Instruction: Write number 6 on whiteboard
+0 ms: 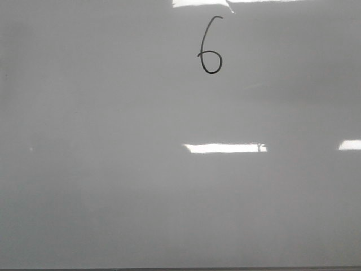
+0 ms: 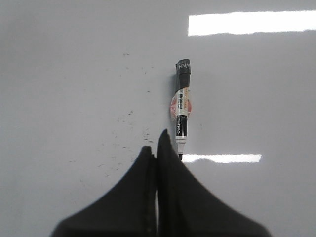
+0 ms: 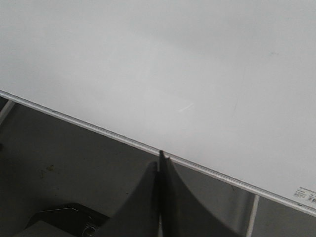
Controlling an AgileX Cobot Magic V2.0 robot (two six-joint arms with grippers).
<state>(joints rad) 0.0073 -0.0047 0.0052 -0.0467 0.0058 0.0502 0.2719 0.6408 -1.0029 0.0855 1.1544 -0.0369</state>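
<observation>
Left gripper [image 2: 156, 148] is sitting with its two dark fingers pressed together, nothing between them, tips just beside the writing end of a marker [image 2: 181, 106] that is lying flat on the whiteboard [image 2: 74, 74]. Whether the tips are touching the marker, can't tell. Marker is showing a black cap end pointing away from the gripper, a white labelled barrel with print, and a reddish patch beside the barrel. Small dark specks are dotting the board near the marker.

Right gripper [image 3: 161, 163] is also showing its fingers pressed together and holding nothing, hanging over the board's thin metal edge strip [image 3: 98, 129]. Beyond that edge, a dark floor [image 3: 59, 163] is showing, with a dark rounded object [image 3: 69, 219] low in that view, too unclear to name. A small printed label [image 3: 305, 194] is sitting at the board's corner area.

Front view: the number 6 [image 1: 210, 46] is sitting far on the board, slightly right of centre, drawn in thin black line with a closed round loop and a curved upper tail. Whiteboard surface [image 1: 84, 197] is looking glossy, pale grey-white, flat, with bright rectangular reflections. Wide bare board is lying to the left, right and near side of the digit. A dark line is running along the near edge. Neither arm is appearing in the front view.
</observation>
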